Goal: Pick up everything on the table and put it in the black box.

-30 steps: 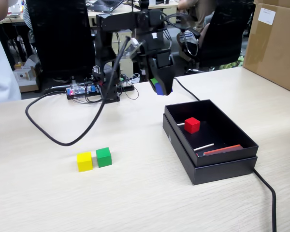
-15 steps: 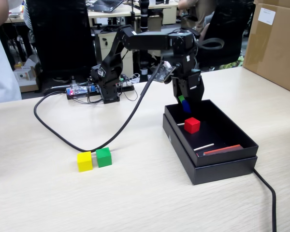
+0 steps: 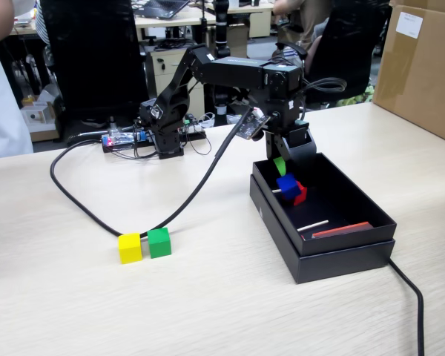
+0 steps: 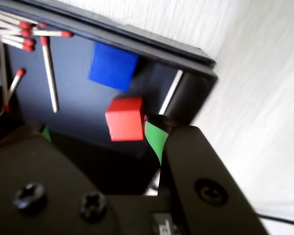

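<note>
**Blue cube released over the box**

The gripper [image 3: 282, 165] is held just above the back end of the box [image 3: 341, 256], with its jaws parted and nothing between them; in the wrist view the green-lined finger pads [image 4: 154, 139] are seen standing apart, with open space between. Half a second ago the blue cube [image 3: 287, 186] was carried between those pads above the box rim; now it is let go and is seen inside the box outline, directly in front of the red cube [image 3: 300, 194] in the fixed view. In the wrist view the blue cube [image 4: 112, 66] is slightly blurred, near the box wall and apart from the red cube [image 4: 125, 118]; whether it is already resting on the box floor or is caught mid-fall cannot be told.

Matches [image 4: 49, 68] are scattered on the box floor, one of them close beside the two cubes.

By this release two of the four cubes are judged to be delivered. The yellow cube [image 3: 130, 248] and the green cube [image 3: 159, 242] are left on the table [image 3: 208, 304], well to the left of the box in the fixed view, side by side and touching or nearly so. The cable [image 3: 89, 211] is looped across the table just behind them.

The next step is judged to be a lift clear of the box rim and a swing towards that pair. Because the two are so close, a grasp on one is likely to nudge the other, and the loop may be dragged over them as the arm is turned.
</note>
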Motion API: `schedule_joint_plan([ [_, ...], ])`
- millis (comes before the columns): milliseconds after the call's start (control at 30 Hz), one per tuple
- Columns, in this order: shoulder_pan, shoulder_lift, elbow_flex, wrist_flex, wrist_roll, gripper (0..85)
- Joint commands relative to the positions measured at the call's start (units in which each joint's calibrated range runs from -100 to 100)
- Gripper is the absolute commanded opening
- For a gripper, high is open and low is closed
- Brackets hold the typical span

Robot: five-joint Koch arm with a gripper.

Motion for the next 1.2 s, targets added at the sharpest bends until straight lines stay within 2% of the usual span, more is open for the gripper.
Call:
schedule_joint_plan([
  [0, -0.59, -15.89, 0.72, -0.59, -0.24, 40.7],
  [133, -2.25, -29.20, -0.09, -0.85, -0.93, 40.7],
  [267, -5.52, -37.80, -1.18, -1.63, -2.83, 40.7],
  [400, -10.84, -41.59, -5.99, -1.63, -6.45, 42.0],
  [433, -13.87, -41.70, -8.43, -1.63, -8.89, 44.1],
  [500, -16.75, -40.79, -10.25, -1.46, -10.89, 44.1],
  [800, -27.89, -18.75, -6.80, 1.05, -17.92, 47.7],
  [1167, -31.01, 7.52, 9.43, 1.31, -19.98, 47.3],
])
